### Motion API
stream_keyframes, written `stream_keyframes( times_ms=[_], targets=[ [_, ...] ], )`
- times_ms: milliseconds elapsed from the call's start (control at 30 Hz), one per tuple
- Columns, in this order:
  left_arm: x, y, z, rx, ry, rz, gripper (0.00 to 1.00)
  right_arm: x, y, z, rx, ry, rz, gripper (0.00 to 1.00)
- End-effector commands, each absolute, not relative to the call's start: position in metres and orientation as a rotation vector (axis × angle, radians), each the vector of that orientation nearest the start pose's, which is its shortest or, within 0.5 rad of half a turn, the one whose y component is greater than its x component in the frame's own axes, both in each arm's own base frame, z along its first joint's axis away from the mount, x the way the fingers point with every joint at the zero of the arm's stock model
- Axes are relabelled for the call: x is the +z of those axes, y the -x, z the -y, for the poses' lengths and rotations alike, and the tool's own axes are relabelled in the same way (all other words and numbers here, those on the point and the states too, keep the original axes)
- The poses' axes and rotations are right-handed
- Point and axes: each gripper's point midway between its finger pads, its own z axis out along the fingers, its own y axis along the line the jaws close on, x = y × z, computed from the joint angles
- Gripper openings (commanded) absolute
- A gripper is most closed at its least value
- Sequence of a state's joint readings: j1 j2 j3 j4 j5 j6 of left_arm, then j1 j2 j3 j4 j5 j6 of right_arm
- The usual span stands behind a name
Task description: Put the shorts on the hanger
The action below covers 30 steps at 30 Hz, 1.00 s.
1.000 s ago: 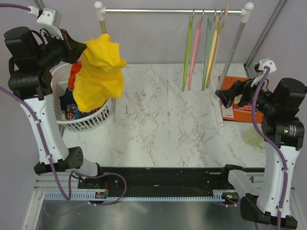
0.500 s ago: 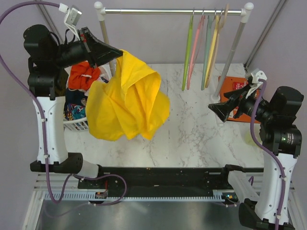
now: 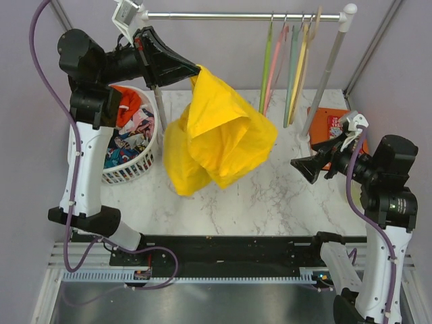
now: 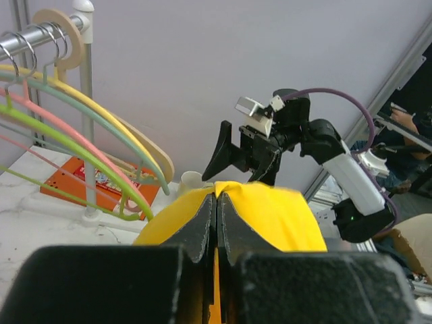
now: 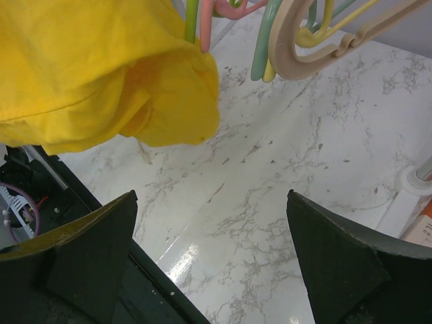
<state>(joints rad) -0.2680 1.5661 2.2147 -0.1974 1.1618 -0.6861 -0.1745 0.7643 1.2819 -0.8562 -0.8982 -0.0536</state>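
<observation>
My left gripper point(image 3: 197, 67) is shut on the yellow shorts point(image 3: 219, 138), which hang bunched in the air above the marble table, just left of the hangers. In the left wrist view the gripper point(image 4: 217, 196) pinches yellow cloth point(image 4: 283, 216) between closed jaws. The light green hanger point(image 3: 263, 74) hangs leftmost on the rail; it also shows in the left wrist view point(image 4: 74, 145). My right gripper point(image 3: 302, 167) is open and empty, held above the table's right side, facing the shorts point(image 5: 101, 67). In the right wrist view the gripper point(image 5: 209, 236) looks at bare marble.
A metal rail point(image 3: 243, 15) on white posts carries pink point(image 3: 275, 67), mint-grey point(image 3: 292, 67), yellow point(image 3: 301, 64) and beige hangers. A white basket point(image 3: 135, 165) of coloured clothes stands at the left. An orange box point(image 3: 334, 128) lies at the right by the rail's post.
My left arm has swung right, carrying the shorts from over the basket to the table's middle by the hangers. My right gripper has moved slightly left and lower.
</observation>
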Motion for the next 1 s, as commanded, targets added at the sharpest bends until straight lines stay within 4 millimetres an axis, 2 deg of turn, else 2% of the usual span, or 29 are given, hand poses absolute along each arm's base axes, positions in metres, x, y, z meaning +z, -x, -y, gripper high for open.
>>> stream_keyframes(
  times_ms=[0,33,67,133,267,333,367,400,433,500,533,600,633,667,700,733,767,800,833,867,900,933,967],
  targets=[
    [0.595,-0.229,0.227,-1.459,-0.911,-1.258,0.02,0.355,-0.194,-0.103,0.698,0.493,-1.791,0.98],
    [0.568,-0.256,0.216,-1.475,-0.819,-1.352,0.02,0.348,-0.194,-0.103,0.706,0.498,-1.809,0.98],
    [0.568,-0.256,0.209,-1.443,-0.837,-1.303,0.02,0.345,-0.193,-0.104,0.719,0.503,-1.816,0.98],
    [0.559,-0.265,0.202,-1.515,-0.763,-1.356,0.02,0.335,-0.194,-0.105,0.742,0.503,-1.841,0.98],
    [0.576,-0.260,0.212,-1.519,-0.765,-1.306,0.02,0.329,-0.192,-0.109,0.789,0.516,-1.849,0.98],
    [0.556,-0.277,0.213,-1.522,-0.728,-1.391,0.02,0.330,-0.194,-0.108,0.779,0.511,-1.852,0.98],
    [0.540,-0.285,0.211,-1.477,-0.764,-1.405,0.02,0.331,-0.194,-0.107,0.771,0.511,-1.851,0.98],
    [0.516,-0.295,0.207,-1.505,-0.698,-1.520,0.02,0.331,-0.194,-0.106,0.764,0.509,-1.853,0.98],
    [0.486,-0.315,0.189,-1.484,-0.606,-1.604,0.02,0.330,-0.194,-0.106,0.763,0.508,-1.856,0.98],
    [0.447,-0.338,0.160,-1.450,-0.488,-1.686,0.02,0.328,-0.191,-0.107,0.760,0.519,-1.854,0.98],
    [0.412,-0.357,0.129,-1.441,-0.339,-1.761,0.02,0.323,-0.190,-0.107,0.769,0.520,-1.862,0.98],
    [0.383,-0.369,0.099,-1.420,-0.267,-1.798,0.02,0.319,-0.187,-0.108,0.767,0.528,-1.861,0.98],
    [0.371,-0.378,0.073,-1.384,-0.198,-1.810,0.02,0.315,-0.187,-0.108,0.772,0.527,-1.868,0.98],
    [0.354,-0.384,0.060,-1.404,-0.124,-1.852,0.02,0.314,-0.187,-0.107,0.770,0.522,-1.872,0.98],
    [0.346,-0.388,0.049,-1.362,-0.142,-1.850,0.02,0.314,-0.186,-0.108,0.769,0.526,-1.869,0.98],
    [0.347,-0.393,0.031,-1.322,-0.116,-1.850,0.11,0.312,-0.186,-0.107,0.767,0.524,-1.873,0.98],
    [0.329,-0.397,0.020,-1.291,-0.070,-1.900,0.17,0.312,-0.186,-0.107,0.764,0.520,-1.876,0.98],
    [0.328,-0.398,0.012,-1.270,-0.058,-1.912,0.25,0.311,-0.186,-0.107,0.763,0.518,-1.877,0.98],
    [0.340,-0.401,-0.003,-1.203,-0.073,-1.893,0.40,0.309,-0.185,-0.107,0.769,0.518,-1.883,0.98],
    [0.335,-0.404,-0.014,-1.101,-0.059,-1.927,0.46,0.308,-0.186,-0.107,0.767,0.513,-1.887,0.98],
    [0.343,-0.406,-0.020,-1.025,-0.085,-1.919,0.54,0.307,-0.186,-0.107,0.769,0.511,-1.889,0.98],
    [0.365,-0.407,-0.020,-0.928,-0.169,-1.881,0.64,0.303,-0.186,-0.107,0.776,0.505,-1.898,0.98],
    [0.376,-0.406,-0.017,-0.852,-0.235,-1.860,0.79,0.301,-0.187,-0.107,0.787,0.495,-1.906,0.98]
  ],
)
